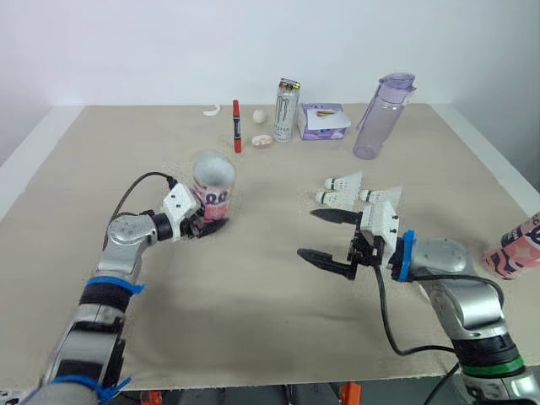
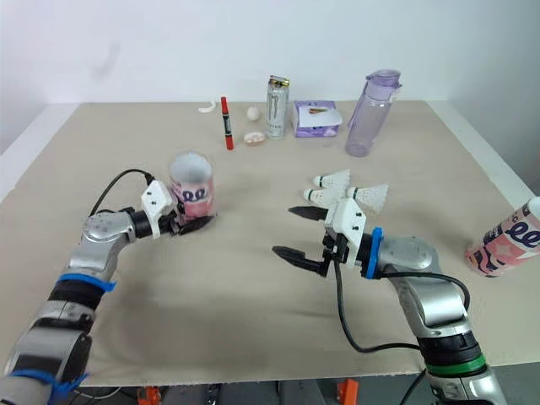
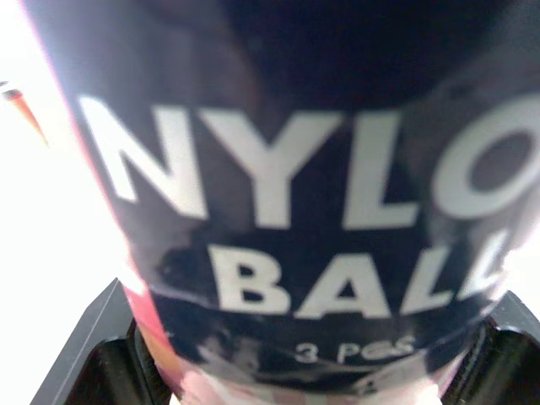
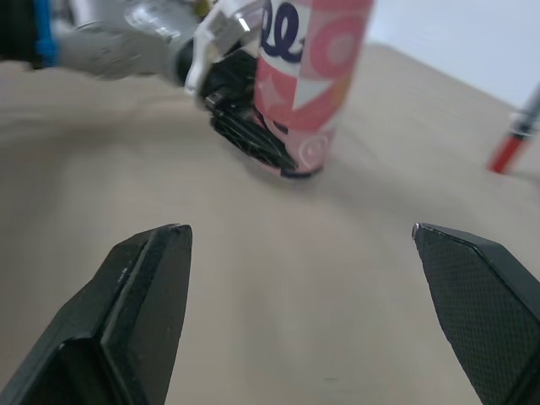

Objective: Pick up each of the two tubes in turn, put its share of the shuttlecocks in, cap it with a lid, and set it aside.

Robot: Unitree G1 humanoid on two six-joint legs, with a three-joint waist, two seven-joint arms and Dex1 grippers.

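Left eye view is showing the filling not yet begun for one tube, the first speaker is saying. The left gripper (image 1: 207, 224) is clamping its jaws on the low part of that tube (image 1: 213, 177), which is being carried just over the table (image 1: 253, 295), left of the middle. Three shuttlecocks (image 1: 346, 182) are lying together on the cloth, just behind the right gripper (image 1: 306, 232), whose jaws are standing wide apart with nothing between them.

The second speaker is asking about the other one.

The second tube (image 1: 513, 246) is seeming to stand upright at the table's right edge, the first is answering, well apart from both grippers. Whether it is filled and capped, the pictures are not telling. For the held tube, filling, capping and setting aside are all remaining. Small white pieces (image 1: 262, 141) near the far edge are perhaps lids, but this is not certain.

And the materials, the second is asking.

The held tube is looking like a glossy round cylinder, pink with printed shapes; the left wrist view is showing a dark shiny band with white letters. The shuttlecocks are having white cone-shaped skirts and rounded heads. The cloth is looking beige, matte and slightly wrinkled. The right gripper's fingers (image 4: 143, 287) are looking black and hard, with a fine grid texture.
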